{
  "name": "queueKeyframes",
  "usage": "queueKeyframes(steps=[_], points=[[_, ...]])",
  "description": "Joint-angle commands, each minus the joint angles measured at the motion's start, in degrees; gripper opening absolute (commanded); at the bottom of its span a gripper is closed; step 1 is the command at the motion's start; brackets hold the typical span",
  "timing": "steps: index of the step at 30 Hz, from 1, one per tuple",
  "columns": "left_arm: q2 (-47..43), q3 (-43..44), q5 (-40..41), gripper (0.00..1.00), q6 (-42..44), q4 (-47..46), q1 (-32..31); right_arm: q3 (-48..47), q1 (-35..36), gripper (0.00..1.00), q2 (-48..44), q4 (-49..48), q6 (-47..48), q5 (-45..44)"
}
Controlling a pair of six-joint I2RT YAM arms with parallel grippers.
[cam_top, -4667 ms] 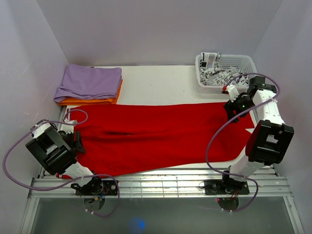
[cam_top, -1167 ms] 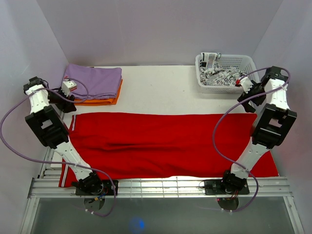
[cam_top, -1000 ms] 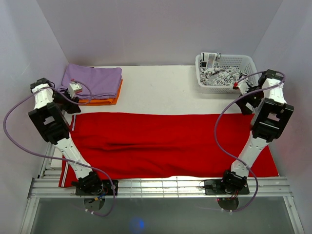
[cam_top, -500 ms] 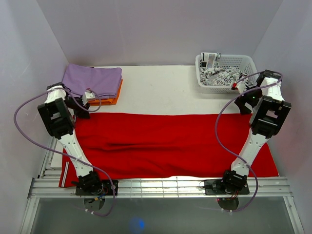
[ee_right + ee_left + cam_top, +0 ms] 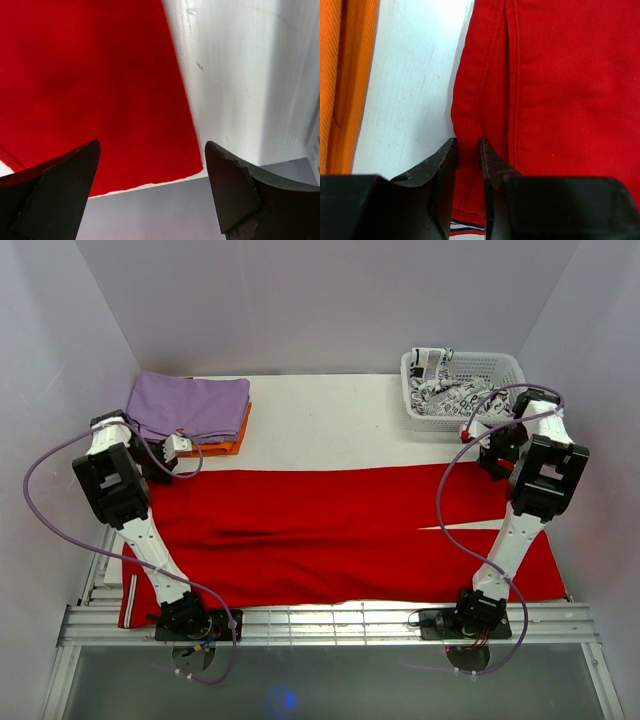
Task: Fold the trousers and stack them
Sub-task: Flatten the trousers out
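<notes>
The trousers [image 5: 320, 530] lie flat on the surface [image 5: 330, 420], and their long axis runs from left to right across the front of both arms. Each arm stands at one far corner of the cloth: the left arm at the far left corner, the right arm at the far right corner, just in front of the basket [image 5: 505, 365].

The left end effector [image 5: 468, 149] is narrow. A ridge of the red edge sits between its two fingers and touches both, so I judge that it holds this corner. The orange cloth [image 5: 340, 75] lies apart from it, with bare white between.

The right end effector [image 5: 151, 147] is wide and holds nothing. Its fingers stand one on each side of the corner, one over the red and one over the bare surface. I cannot tell whether the tips touch the cloth. To fold, this side must first grip its corner.
</notes>
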State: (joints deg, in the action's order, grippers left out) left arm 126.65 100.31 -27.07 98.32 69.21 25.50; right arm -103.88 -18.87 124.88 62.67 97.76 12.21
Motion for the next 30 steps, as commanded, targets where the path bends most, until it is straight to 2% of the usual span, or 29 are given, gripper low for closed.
queueKeyframes(steps=[1,7,14,17,18,20,21,22,24,25,30], points=[[0.4,-2.0,10.3,0.00,4.7,-4.6,1.4,0.3,1.1,0.90,0.4,-0.4,4.0,-0.7],[-1.4,-5.1,11.8,0.00,6.4,-6.9,1.1,-2.8,1.8,0.90,4.2,0.0,5.0,-0.1],[-3.4,-7.8,11.8,0.00,6.9,-8.2,0.8,-11.3,3.1,0.90,6.6,-0.3,2.9,8.8],[-4.0,-8.6,11.8,0.00,7.0,-8.7,0.5,-12.6,4.1,0.95,9.2,2.5,1.7,6.6],[-4.3,-8.6,11.3,0.00,7.1,-9.3,0.5,-12.7,4.5,1.00,10.1,4.2,1.5,5.8],[-4.5,-8.6,10.8,0.00,7.0,-9.5,0.5,-11.0,4.4,0.84,11.3,8.3,1.6,2.6],[-4.5,-8.6,10.1,0.00,6.8,-9.5,0.6,-9.3,4.2,0.69,11.2,8.3,1.0,1.4],[-4.6,-8.6,9.8,0.00,6.7,-9.4,0.6,-4.2,4.0,0.63,9.6,7.5,1.0,0.5],[-4.9,-9.3,9.3,0.00,7.1,-9.7,0.5,2.1,3.2,0.56,7.1,5.4,2.3,-1.0],[-5.4,-9.7,8.8,0.00,7.1,-9.9,0.6,8.2,3.1,0.55,4.0,4.5,2.9,-1.4],[-7.2,-11.6,7.2,0.00,7.8,-10.3,0.6,21.7,2.2,0.50,-4.7,4.0,4.5,-2.3]])
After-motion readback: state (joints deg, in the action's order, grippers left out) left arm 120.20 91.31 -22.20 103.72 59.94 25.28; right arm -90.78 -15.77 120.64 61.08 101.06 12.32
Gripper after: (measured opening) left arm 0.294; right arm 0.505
